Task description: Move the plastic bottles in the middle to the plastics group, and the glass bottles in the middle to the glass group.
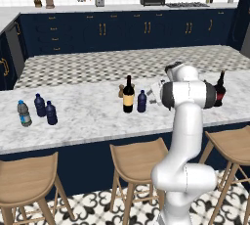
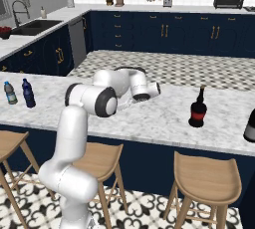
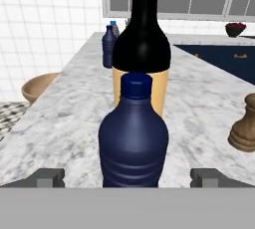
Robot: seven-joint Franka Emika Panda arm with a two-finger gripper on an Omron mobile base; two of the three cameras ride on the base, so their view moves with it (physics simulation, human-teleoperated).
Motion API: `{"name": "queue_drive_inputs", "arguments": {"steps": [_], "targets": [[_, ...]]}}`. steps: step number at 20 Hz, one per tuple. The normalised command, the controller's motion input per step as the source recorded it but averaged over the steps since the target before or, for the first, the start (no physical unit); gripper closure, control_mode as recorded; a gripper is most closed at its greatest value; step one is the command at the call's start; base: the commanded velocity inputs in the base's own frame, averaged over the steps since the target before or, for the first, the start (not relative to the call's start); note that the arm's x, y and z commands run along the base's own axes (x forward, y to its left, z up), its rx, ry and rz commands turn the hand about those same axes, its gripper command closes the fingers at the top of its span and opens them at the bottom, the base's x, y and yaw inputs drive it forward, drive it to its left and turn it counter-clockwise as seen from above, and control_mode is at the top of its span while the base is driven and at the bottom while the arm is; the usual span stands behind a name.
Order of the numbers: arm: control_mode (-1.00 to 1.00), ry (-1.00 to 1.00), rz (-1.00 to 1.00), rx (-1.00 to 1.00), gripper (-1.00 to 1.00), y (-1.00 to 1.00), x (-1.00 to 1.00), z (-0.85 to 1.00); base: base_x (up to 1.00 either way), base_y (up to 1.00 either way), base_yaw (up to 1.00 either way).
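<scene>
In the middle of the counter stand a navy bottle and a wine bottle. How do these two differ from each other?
The navy plastic bottle is short and stubby; the wine bottle is about twice as tall, with a slim black neck. The navy plastic bottle is plain blue all over with a ribbed body; the wine bottle is dark with a tan-yellow label. In the hand view the navy plastic bottle stands nearer, partly hiding the wine bottle. Both stand upright on the marble counter.
</scene>
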Motion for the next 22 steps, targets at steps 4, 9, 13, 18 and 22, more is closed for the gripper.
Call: {"name": "queue_drive_inputs", "arguments": {"steps": [4,9,13,18,22], "targets": [[-1.0,0.0,0.0,0.0,-1.0,0.08,0.0,0.0,0.0,0.0,0.0],[-1.0,0.0,-0.01,0.0,-1.0,0.1,0.0,0.0,0.0,0.0,0.0],[-1.0,0.0,-0.01,0.0,-1.0,0.09,0.0,0.0,0.0,0.0,0.0],[-1.0,0.0,0.0,0.0,-1.0,0.13,0.0,0.0,0.0,0.0,0.0],[-1.0,0.0,0.0,0.0,-1.0,0.19,0.0,0.0,0.0,0.0,0.0]]}}
